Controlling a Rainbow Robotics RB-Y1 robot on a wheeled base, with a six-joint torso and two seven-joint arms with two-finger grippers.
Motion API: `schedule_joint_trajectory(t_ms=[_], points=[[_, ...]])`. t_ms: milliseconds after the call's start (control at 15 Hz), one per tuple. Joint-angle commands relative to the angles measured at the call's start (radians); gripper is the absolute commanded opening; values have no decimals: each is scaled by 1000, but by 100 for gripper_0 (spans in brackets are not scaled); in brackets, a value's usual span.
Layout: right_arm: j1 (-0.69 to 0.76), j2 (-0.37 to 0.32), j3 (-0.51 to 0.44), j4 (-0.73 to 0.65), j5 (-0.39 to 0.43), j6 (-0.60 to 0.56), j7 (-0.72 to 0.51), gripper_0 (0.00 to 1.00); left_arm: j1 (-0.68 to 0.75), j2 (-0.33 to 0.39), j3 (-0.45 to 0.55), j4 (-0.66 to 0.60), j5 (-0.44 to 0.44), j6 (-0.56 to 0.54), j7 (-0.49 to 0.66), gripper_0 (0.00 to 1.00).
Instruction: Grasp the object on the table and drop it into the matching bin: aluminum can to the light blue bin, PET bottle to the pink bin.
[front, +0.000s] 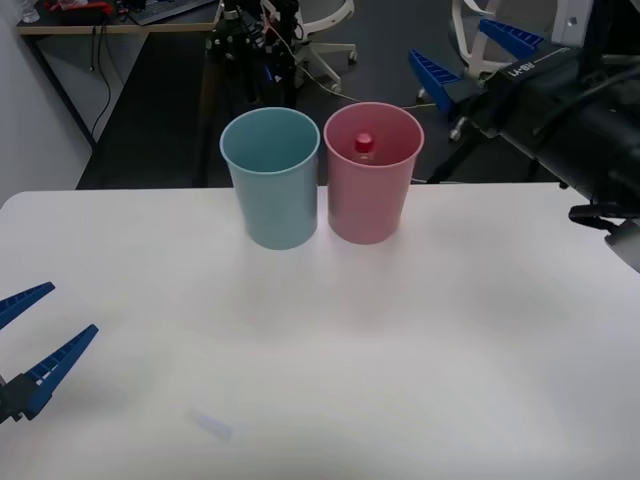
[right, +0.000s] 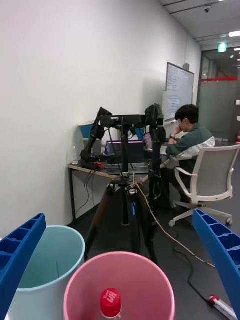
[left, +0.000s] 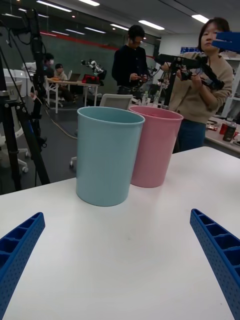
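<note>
— PET bottle (front: 364, 146) location?
— Inside the pink bin (front: 370, 205). From the front, its red cap and a bit of clear neck show inside the rim; the body and label are hidden by the bin wall. The right wrist view looks down on the cap (right: 110, 302), the bottle below it cut off at the frame's edge.
— Bins?
— Pink bin and light blue bin (front: 272, 190) stand upright, just beside each other, at the far side of the table (front: 420, 340).
— Grippers?
— Right gripper (front: 475, 60) is raised to the right of the pink bin, fingers spread. Left gripper (front: 30, 335) hangs low over the table's near left, spread too, holding nothing.
</note>
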Motion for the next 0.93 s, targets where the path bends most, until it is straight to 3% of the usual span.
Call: schedule_joint_trajectory(t_ms=[67, 533, 733, 933], points=[[135, -13, -73, -81, 61, 0, -8, 100, 0, 0, 0, 0, 0, 0, 0, 100], [462, -14, -240, -220, 210, -29, -37, 100, 0, 0, 0, 0, 0, 0, 0, 100], [589, 7, -291, -223, 345, -123, -186, 100, 0, 0, 0, 0, 0, 0, 0, 100], [705, 95, -342, -199, 535, -273, -342, 100, 0, 0, 0, 0, 0, 0, 0, 100]])
